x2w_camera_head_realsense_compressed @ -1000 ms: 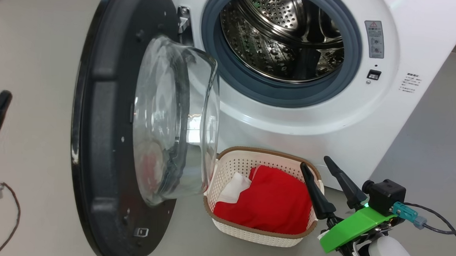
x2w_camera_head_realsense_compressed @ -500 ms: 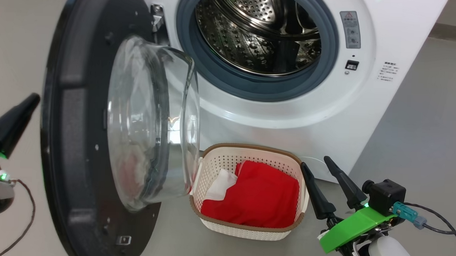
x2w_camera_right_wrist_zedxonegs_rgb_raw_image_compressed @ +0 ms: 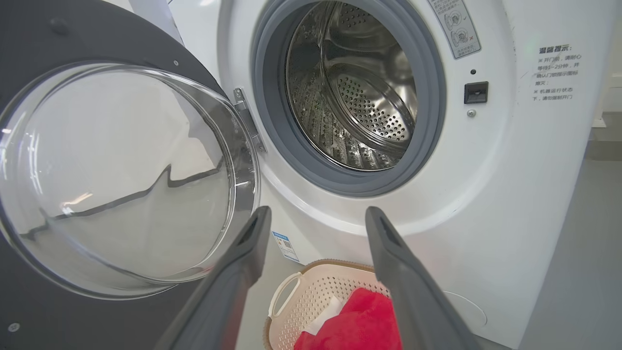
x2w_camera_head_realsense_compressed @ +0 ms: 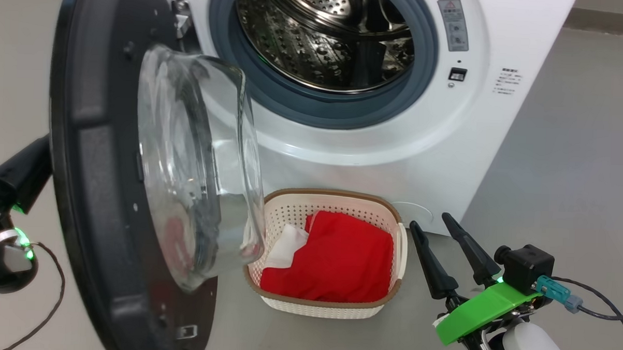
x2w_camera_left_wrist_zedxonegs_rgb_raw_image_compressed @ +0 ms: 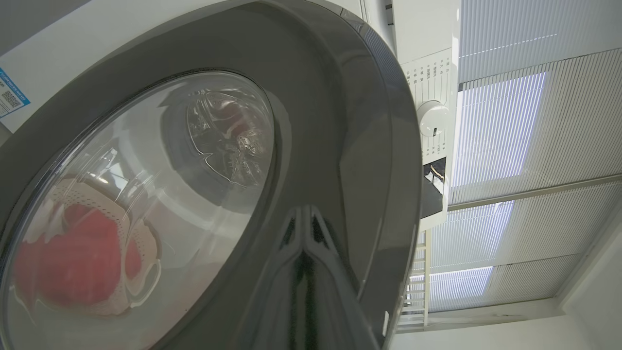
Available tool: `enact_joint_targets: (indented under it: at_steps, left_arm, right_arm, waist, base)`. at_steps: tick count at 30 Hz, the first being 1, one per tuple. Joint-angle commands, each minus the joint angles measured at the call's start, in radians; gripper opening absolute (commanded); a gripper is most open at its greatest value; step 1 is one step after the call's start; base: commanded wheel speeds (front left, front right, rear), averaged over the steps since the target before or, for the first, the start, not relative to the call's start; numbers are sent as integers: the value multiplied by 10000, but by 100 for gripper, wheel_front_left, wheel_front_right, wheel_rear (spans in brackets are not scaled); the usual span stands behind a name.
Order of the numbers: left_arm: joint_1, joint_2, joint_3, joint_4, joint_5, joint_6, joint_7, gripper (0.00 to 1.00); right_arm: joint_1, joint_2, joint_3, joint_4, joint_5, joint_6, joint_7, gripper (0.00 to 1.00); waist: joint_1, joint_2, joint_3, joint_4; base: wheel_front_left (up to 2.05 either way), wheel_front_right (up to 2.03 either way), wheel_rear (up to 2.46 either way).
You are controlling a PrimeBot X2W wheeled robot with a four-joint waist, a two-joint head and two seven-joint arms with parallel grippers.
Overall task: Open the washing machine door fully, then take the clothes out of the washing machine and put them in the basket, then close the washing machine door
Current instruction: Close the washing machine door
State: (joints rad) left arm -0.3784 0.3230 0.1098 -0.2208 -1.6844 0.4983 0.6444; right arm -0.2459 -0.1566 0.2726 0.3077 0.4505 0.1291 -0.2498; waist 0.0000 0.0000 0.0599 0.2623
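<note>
washing machine door (x2w_camera_head_realsense_compressed: 85, 136) swung open, left of washing machine (x2w_camera_head_realsense_compressed: 384, 162) | clothes (x2w_camera_head_realsense_compressed: 339, 259) (red over white) in basket (x2w_camera_head_realsense_compressed: 327, 307), just in front of washing machine | left end effector (x2w_camera_head_realsense_compressed: 24, 173) clenched, far left of washing machine | right end effector (x2w_camera_head_realsense_compressed: 429, 220) released, empty, low front-right of washing machine

The left gripper (x2w_camera_head_realsense_compressed: 24, 173) has its fingertips hidden behind the washing machine door (x2w_camera_head_realsense_compressed: 85, 136). Left of the right gripper (x2w_camera_head_realsense_compressed: 429, 220), the door's glass covers one corner of the basket (x2w_camera_head_realsense_compressed: 336, 194). Print on the warning label (x2w_camera_head_realsense_compressed: 454, 24) is unreadably small.
</note>
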Motion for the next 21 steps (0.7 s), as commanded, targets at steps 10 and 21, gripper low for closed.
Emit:
enact_joint_targets:
  at_steps: [10, 21]
  left_arm:
    - [-575, 145, -16, -1017, -119, 115, 278, 0]
    - [-621, 56, 19, -1101, 61, -49, 84, 0]
  right_arm:
    - [-318, 152, 67, -309, -33, 16, -120, 100]
    - [-349, 214, -36, -400, -89, 16, -120, 100]
  waist:
    - [0, 0, 187, -827]
    - [0, 0, 312, -1810]
  base:
    - [0, 0, 0]
    - [0, 0, 0]
